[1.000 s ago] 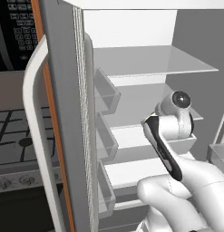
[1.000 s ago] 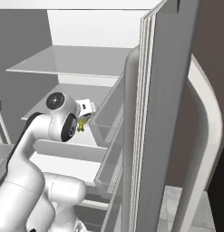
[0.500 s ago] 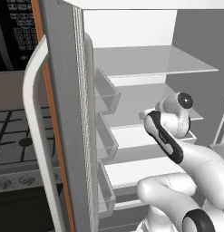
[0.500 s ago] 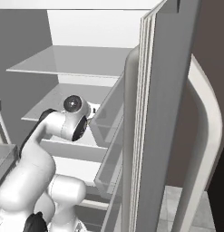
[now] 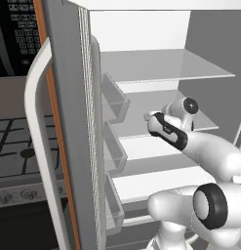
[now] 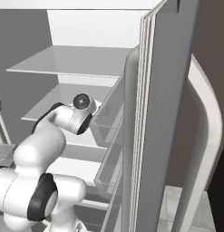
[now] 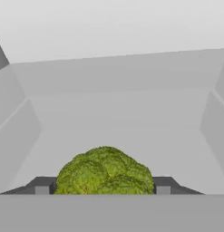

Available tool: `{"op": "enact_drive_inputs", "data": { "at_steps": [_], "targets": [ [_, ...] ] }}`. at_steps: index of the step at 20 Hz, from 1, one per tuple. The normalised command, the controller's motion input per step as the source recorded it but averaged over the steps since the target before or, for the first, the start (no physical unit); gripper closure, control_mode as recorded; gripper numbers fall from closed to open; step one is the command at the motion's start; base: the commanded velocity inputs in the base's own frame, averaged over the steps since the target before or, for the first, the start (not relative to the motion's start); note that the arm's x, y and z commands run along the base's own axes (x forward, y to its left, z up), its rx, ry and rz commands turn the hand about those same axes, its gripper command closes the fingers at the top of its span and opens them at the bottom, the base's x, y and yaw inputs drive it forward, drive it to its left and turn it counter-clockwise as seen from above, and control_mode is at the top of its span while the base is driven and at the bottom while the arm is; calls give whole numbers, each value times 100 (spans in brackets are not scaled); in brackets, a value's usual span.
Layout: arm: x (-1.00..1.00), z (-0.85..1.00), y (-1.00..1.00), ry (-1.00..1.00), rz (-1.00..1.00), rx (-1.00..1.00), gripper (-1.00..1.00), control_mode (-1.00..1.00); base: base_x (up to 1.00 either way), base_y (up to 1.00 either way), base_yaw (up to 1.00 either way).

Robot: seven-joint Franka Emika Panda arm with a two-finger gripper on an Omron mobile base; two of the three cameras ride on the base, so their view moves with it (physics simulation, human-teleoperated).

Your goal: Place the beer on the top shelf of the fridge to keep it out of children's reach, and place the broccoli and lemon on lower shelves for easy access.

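Note:
My gripper point(image 7: 103, 189) is shut on the broccoli point(image 7: 104, 172), a green floret bulging up between the two dark fingertips point(image 7: 41, 186). The hand view looks along a pale grey shelf toward the white back wall of the fridge point(image 7: 113, 72). In both base views my arm reaches into the open fridge point(image 5: 141, 29) at the level of the second shelf point(image 5: 141, 105), one of the lower shelves, below the top shelf point(image 5: 166, 66). From the right the top shelf point(image 6: 72, 61) lies above my wrist, which hides the hand. The beer and the lemon are out of view.
The open fridge door point(image 5: 68, 122) stands left of my arm with its white handle point(image 5: 36, 97) and grey door bins point(image 5: 114, 97). From the right the door point(image 6: 163, 113) rises close beside the arm. A black microwave point(image 5: 17, 34) and stove point(image 5: 19, 141) lie beyond the door.
My arm has stretched deeper into the fridge with the broccoli in its grip. The wrist now hides the floret from the right base view.

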Motion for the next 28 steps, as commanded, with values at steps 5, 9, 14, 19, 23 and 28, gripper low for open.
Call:
{"op": "enact_drive_inputs", "data": {
  "at_steps": [5, 9, 14, 19, 23, 28],
  "targets": [
    [58, -19, 0, -1, -1, 4, 100, -100, 0, 0, 0],
    [54, -38, 0, -6, 0, 4, 100, -100, 0, 0, 0],
    [52, -44, 0, -7, 0, 2, 100, -100, 0, 0, 0],
    [53, -30, 4, -9, 0, 0, -100, -100, 0, 0, 0],
    [36, -10, 7, -9, 0, 0, -100, -100, 0, 0, 0],
    [-3, 0, 7, -4, 0, 0, -100, -100, 0, 0, 0]
  ]
}}
